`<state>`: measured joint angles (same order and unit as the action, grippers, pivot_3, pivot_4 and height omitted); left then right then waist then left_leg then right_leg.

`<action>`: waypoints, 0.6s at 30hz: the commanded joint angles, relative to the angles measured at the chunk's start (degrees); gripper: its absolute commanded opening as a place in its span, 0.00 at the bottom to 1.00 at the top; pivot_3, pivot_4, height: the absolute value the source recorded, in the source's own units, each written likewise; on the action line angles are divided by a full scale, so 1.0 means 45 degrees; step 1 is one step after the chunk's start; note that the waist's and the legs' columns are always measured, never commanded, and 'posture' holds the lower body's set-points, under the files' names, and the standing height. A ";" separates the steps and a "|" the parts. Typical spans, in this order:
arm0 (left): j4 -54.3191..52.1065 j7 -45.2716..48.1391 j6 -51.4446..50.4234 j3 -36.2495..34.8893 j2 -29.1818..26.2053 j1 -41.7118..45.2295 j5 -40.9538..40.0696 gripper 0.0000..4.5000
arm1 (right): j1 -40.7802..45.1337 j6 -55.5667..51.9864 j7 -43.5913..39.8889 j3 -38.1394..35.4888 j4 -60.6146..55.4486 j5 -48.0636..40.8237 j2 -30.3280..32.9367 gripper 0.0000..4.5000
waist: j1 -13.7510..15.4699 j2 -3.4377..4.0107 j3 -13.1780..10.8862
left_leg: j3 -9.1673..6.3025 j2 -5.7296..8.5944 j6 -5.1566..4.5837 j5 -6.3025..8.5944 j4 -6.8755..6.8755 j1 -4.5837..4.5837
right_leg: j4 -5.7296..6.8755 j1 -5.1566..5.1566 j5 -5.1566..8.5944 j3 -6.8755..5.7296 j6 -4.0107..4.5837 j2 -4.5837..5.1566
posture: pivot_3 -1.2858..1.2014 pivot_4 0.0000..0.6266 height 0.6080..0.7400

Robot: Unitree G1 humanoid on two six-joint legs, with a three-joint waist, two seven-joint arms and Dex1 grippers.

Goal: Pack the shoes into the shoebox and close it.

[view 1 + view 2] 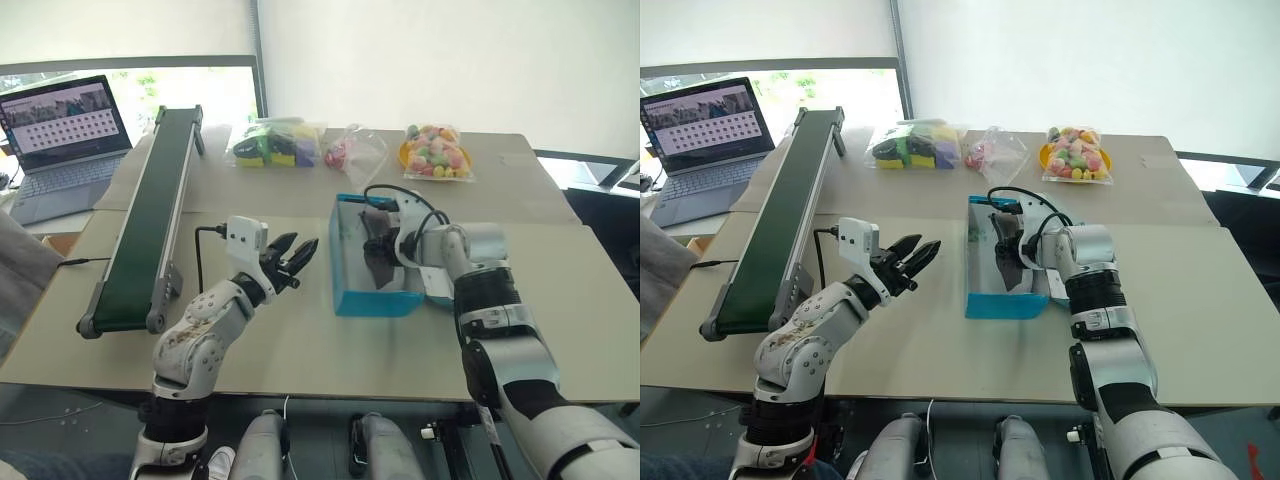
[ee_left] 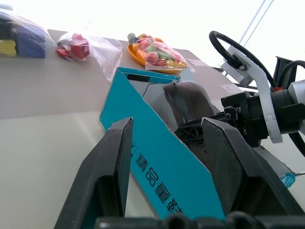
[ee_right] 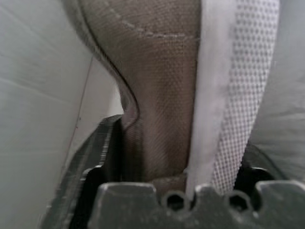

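Shoebox (image 1: 375, 298), bright blue, sits open-topped on the table (image 1: 300, 340), a little right of centre, near half of the surface. Its near wall faces me; pale inside walls show.

Shoes (image 1: 378, 252): dark grey shapes inside the box, around its middle. In my right wrist view grey mesh fabric and a whitish edge (image 3: 205, 95) lie directly between my fingers, box wall pale alongside. I cannot separate one shoe from the other.

My right gripper (image 1: 385, 248) reaches down into the box from the right, over its rim. The fingers (image 3: 100, 157) flank the shoe fabric; whether they clamp it or stand loose around it, I cannot tell.

My left gripper (image 1: 298, 262) hangs above the table just left of the box, pointing at it, apart from its wall. Fingers (image 2: 107, 176) stand parted, nothing between them; the blue wall with printed characters shows through the gap.

Outward: a green conveyor belt (image 1: 150, 220) runs near-to-far on the left. A laptop (image 1: 65, 135) stands open at far left. Along the far edge, three clear bags of colourful items (image 1: 275, 142).
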<state>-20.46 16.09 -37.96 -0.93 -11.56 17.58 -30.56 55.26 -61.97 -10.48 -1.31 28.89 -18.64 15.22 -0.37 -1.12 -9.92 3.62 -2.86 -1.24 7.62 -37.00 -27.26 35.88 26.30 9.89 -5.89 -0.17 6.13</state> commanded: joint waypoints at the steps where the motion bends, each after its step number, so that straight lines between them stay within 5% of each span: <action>1: -0.0589 0.0003 0.0039 -0.0131 0.0000 0.0029 -0.0133 0.54 | 0.0699 0.0773 0.0046 -0.0009 -0.1008 0.0490 0.0099 0.85 | 0.0006 0.0006 -0.0004 | 0.0001 0.0002 -0.0004 -0.0002 0.0001 -0.0004 | -0.0001 0.0003 0.0000 0.0001 0.0000 0.0000 | 0.52 0.24 0.70; 18: -0.0592 0.0008 -0.0265 -0.0422 -0.0192 0.0323 -0.0440 0.54 | 0.0698 0.0790 -0.0207 0.0537 -0.2396 0.1729 0.0315 0.85 | 0.0039 0.0010 -0.0008 | 0.0006 0.0003 -0.0010 -0.0006 0.0000 -0.0006 | -0.0001 0.0006 0.0000 0.0006 -0.0001 -0.0001 | 0.52 0.24 0.70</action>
<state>-20.51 16.04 -39.18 -1.96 -12.19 18.13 -31.68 58.97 -57.38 -11.29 1.58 21.61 -11.42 15.67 -0.19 -1.08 -9.95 3.65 -2.85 -1.29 7.59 -37.00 -27.28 35.88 26.33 9.89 -5.87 -0.18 6.13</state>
